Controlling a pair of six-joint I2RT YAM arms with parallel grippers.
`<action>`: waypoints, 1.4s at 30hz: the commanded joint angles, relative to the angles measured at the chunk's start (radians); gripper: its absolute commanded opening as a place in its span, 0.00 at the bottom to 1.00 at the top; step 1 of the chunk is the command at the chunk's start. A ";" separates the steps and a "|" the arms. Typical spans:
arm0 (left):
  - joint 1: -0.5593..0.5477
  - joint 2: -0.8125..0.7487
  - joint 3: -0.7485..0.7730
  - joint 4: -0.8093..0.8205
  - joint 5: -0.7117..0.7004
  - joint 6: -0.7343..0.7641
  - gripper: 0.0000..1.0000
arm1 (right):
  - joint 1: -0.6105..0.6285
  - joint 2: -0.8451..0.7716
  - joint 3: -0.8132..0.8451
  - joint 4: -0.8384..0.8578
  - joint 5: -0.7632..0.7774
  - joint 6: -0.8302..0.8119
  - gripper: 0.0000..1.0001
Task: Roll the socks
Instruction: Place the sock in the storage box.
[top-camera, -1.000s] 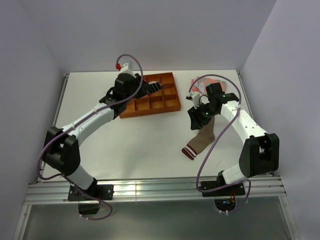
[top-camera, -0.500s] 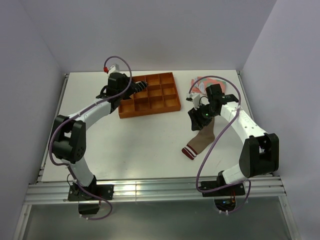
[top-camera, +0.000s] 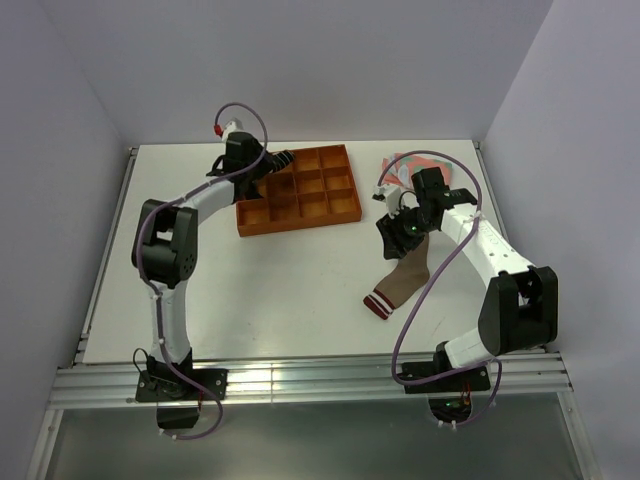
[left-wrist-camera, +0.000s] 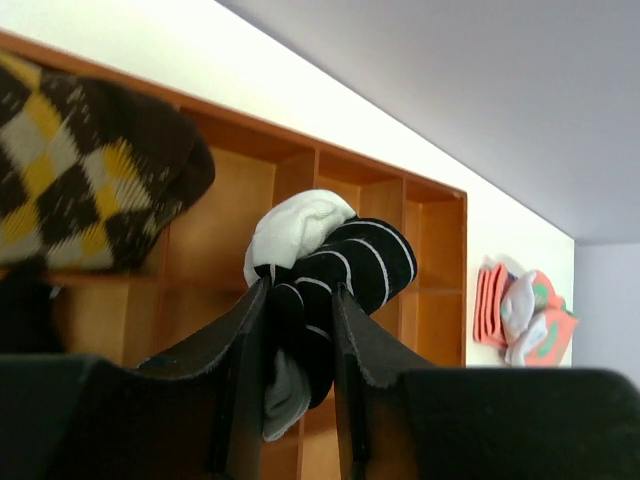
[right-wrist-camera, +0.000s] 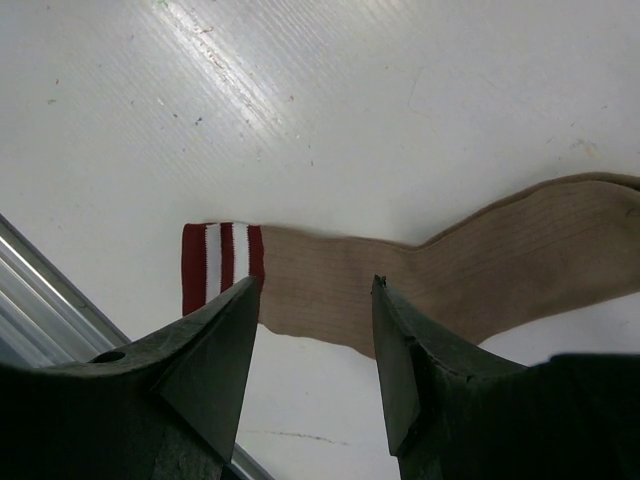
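At the far side of the tabletop (top-camera: 250, 290), the left fingers (left-wrist-camera: 298, 295) are pinched on the black striped sock (left-wrist-camera: 360, 265). It is already a bundle with a white lining bulging from the top. It hangs above the orange compartment tray (top-camera: 326, 206), beside the cell that holds a brown checkered rolled sock (left-wrist-camera: 90, 170). Which cell lies directly under it I cannot tell.

The step in hand looks like setting this roll down. To do it well, I would lower the bundle until it sits inside one cell, clear of the dividers, before parting the fingers. A roll let go from height would probably spring loose. Lifting straight up afterwards should keep the fabric from catching on a fingertip.

The left arm is stretched far out, its upper link rising steeply from the base and its forearm reaching to the tray's far-left corner.

The right arm is folded, elbow near the right edge and wrist tipped down. The right fingers (right-wrist-camera: 314, 290) stand well open and grasp nothing. They hover over the tan sock (right-wrist-camera: 470, 265), which lies flat and unrolled at mid-right, its maroon-and-white cuff towards the near edge. Pink-and-green socks (left-wrist-camera: 520, 310) lie at the far right.
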 joint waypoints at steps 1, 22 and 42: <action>0.009 0.084 0.119 0.030 0.023 -0.023 0.00 | -0.007 0.001 0.010 0.029 0.011 -0.008 0.56; 0.046 0.314 0.434 -0.299 0.053 -0.052 0.00 | -0.006 0.045 -0.006 0.047 0.014 -0.012 0.55; 0.056 0.522 0.802 -0.773 -0.071 0.124 0.00 | -0.007 0.030 -0.019 0.032 0.024 -0.027 0.54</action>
